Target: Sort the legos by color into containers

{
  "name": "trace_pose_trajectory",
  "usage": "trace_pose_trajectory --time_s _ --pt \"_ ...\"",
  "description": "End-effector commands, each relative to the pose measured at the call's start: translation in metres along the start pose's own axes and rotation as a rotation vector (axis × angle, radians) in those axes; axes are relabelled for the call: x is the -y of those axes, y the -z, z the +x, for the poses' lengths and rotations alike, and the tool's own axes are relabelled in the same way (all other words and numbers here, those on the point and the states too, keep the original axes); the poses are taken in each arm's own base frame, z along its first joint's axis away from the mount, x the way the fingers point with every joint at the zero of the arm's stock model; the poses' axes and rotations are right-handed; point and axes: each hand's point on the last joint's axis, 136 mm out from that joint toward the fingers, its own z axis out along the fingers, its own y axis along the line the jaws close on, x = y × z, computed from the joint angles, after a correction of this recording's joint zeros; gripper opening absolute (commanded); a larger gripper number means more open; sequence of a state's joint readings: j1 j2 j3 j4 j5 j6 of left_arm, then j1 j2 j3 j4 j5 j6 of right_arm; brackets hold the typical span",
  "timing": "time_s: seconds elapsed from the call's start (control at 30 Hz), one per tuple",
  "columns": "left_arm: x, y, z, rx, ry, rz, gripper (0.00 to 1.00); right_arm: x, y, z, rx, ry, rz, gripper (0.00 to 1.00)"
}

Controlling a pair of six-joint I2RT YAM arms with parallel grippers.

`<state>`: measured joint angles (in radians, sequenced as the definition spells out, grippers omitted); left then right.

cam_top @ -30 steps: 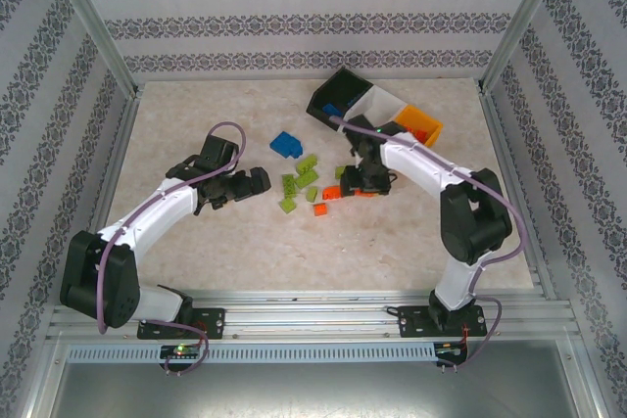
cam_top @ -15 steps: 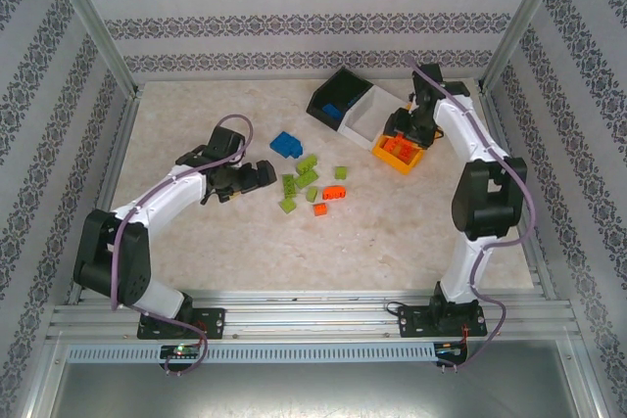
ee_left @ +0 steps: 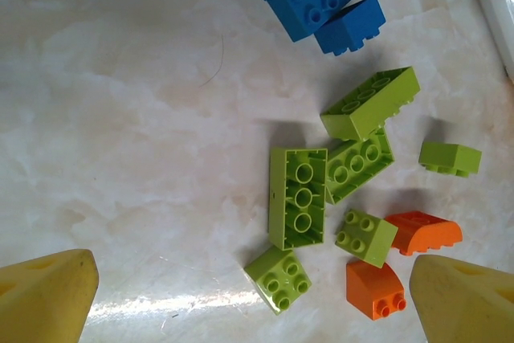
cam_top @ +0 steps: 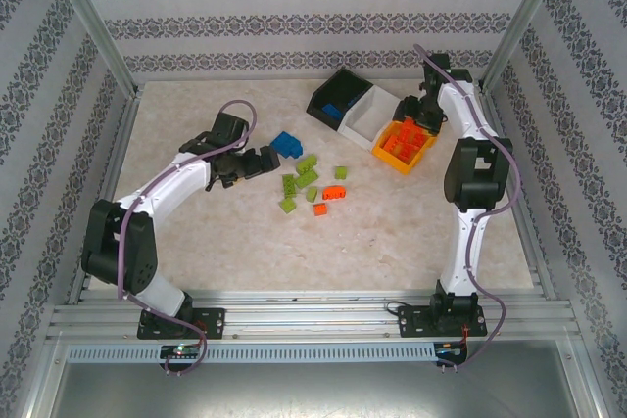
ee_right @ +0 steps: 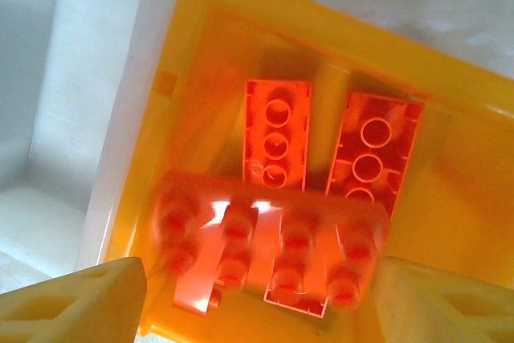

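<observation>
here, patterned walls [cam_top: 313, 22] ring the marbled table [cam_top: 392, 242]; left gripper [cam_top: 260, 162] gapes, right gripper [cam_top: 413, 122] unclear.

The pale marbled table [cam_top: 392, 232] carries loose bricks around its middle. The blue bricks [cam_top: 286, 144] lie farthest back, with the lime green bricks [cam_top: 297, 183] just nearer and two orange bricks [cam_top: 334, 193] to their right. At back right stand a black bin [cam_top: 348, 83], a white bin [cam_top: 372, 113] and an orange-yellow bin [cam_top: 390, 158], joined in a row.

Orange legos [ee_right: 277, 130], orange-yellow bin [ee_right: 459, 144]
</observation>
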<state>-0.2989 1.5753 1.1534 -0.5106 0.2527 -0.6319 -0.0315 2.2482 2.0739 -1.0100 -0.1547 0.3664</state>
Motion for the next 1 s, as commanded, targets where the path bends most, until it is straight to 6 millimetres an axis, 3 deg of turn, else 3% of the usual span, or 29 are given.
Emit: trace_pose_trajectory --time_s 0.0,0.27,0.5,0.7,0.97 --pt "-0.003 0.0 -0.008 0.011 -0.009 -0.029 1.0 0.004 0.005 -0.004 -0.005 -0.012 -0.001 0.77" --pt "0.006 -0.008 -0.016 0.008 0.019 -0.005 1.0 0.002 0.023 -0.005 0.016 -0.027 -0.04 0.8" --pt "0.014 -0.016 -0.009 -0.017 0.032 0.02 1.0 -0.011 0.05 0.01 0.032 -0.041 -0.139 0.81" --pt "0.024 -0.022 0.004 -0.045 0.018 0.035 1.0 -0.026 0.072 0.035 0.029 -0.03 -0.25 0.82" --pt "0.027 -0.024 0.025 -0.077 -0.008 0.046 1.0 -0.043 0.088 0.089 -0.01 0.045 -0.32 0.82"
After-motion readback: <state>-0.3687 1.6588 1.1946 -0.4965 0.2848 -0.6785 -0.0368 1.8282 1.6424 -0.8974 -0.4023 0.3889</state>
